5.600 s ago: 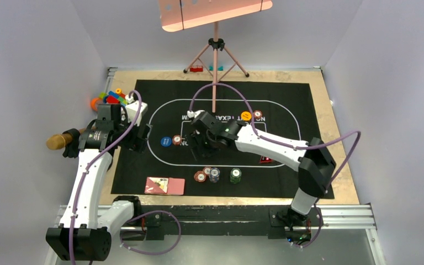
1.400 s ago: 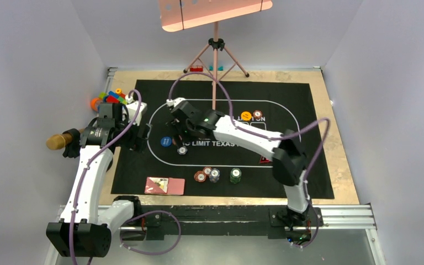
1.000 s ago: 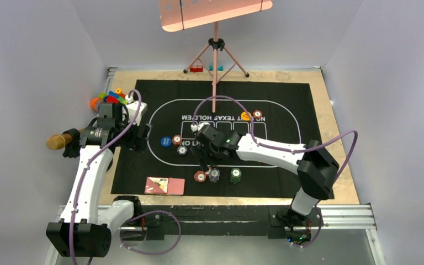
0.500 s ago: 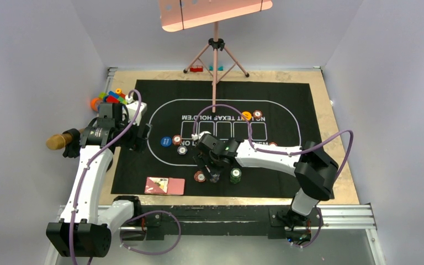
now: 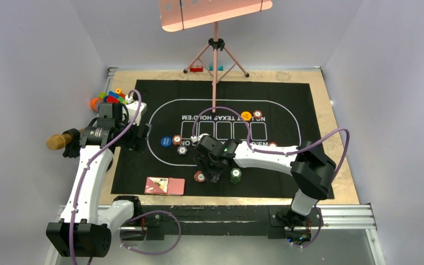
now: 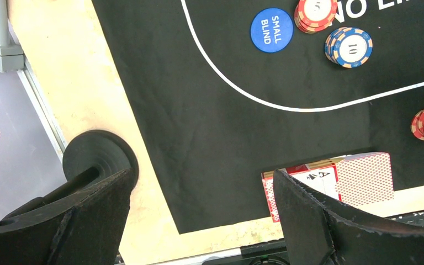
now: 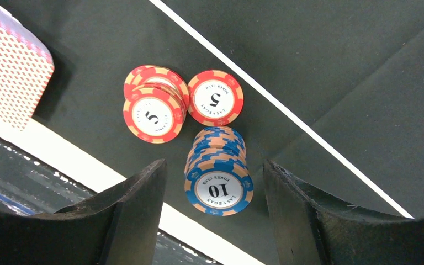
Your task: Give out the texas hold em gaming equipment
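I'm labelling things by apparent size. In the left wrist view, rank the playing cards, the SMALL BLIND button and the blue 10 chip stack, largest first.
1. playing cards
2. SMALL BLIND button and blue 10 chip stack: about alike, so unranked.

chip stack (image 7: 219,190) — blue, orange-striped | single chip (image 7: 215,97) — red, cream-striped | mat (image 7: 337,66) black
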`<state>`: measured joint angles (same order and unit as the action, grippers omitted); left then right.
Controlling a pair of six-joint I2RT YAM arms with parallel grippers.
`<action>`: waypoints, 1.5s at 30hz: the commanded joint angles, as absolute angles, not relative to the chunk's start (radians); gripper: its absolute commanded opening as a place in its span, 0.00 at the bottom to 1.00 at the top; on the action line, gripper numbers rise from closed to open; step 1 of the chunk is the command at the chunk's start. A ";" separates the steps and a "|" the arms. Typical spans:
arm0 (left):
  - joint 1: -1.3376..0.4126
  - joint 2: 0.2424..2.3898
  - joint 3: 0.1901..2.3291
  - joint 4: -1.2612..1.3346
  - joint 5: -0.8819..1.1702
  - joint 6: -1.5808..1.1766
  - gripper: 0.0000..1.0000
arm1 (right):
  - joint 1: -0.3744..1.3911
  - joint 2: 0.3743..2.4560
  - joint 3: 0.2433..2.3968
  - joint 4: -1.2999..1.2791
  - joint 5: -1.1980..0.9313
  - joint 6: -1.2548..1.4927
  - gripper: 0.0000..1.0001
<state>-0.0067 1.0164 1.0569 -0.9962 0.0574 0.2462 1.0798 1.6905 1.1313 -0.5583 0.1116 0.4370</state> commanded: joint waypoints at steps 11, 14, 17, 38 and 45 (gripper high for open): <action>0.000 0.999 1.078 -0.983 0.043 0.256 1.00 | 1.084 1.681 1.117 -0.543 0.117 0.452 0.48; 0.000 0.997 1.074 -0.982 0.041 0.259 1.00 | 1.085 1.667 1.120 -0.547 0.118 0.457 0.39; 0.000 0.995 1.068 -0.978 0.040 0.260 1.00 | 1.084 1.654 1.128 -0.559 0.124 0.457 0.31; 0.000 1.009 1.064 -0.973 0.046 0.258 1.00 | 0.496 1.622 1.353 -0.596 0.201 0.362 0.09; 0.000 1.020 1.066 -0.975 0.050 0.261 1.00 | 0.261 1.821 1.523 -0.585 0.262 0.394 0.06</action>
